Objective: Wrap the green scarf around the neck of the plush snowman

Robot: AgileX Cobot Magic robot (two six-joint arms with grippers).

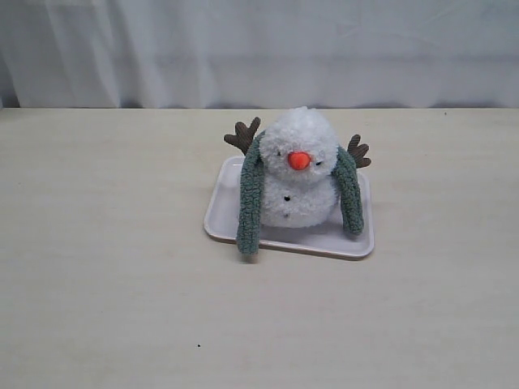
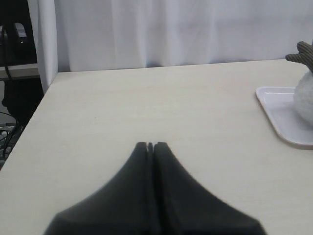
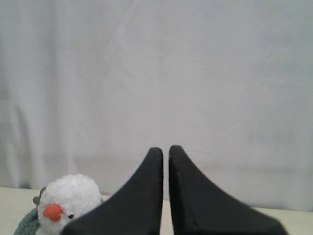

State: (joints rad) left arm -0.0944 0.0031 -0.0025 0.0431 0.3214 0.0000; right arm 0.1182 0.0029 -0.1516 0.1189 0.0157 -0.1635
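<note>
The plush snowman (image 1: pixel 298 170) sits upright on a flat white tray (image 1: pixel 357 239) at the table's middle. The green scarf (image 1: pixel 250 203) lies behind its neck, and both ends hang down the front, one on each side of the body. The end on the left of the exterior view reaches over the tray's rim. No arm shows in the exterior view. My left gripper (image 2: pixel 150 144) is shut on nothing, well above bare table, with the tray (image 2: pixel 283 112) well off to one side. My right gripper (image 3: pixel 166 149) is shut but for a sliver, holding nothing, apart from the snowman (image 3: pixel 66 200).
A white curtain (image 1: pixel 259 49) hangs along the table's far edge. Brown twig arms (image 1: pixel 243 135) stick out behind the scarf. The table's corner and dark equipment (image 2: pixel 14 73) show in the left wrist view.
</note>
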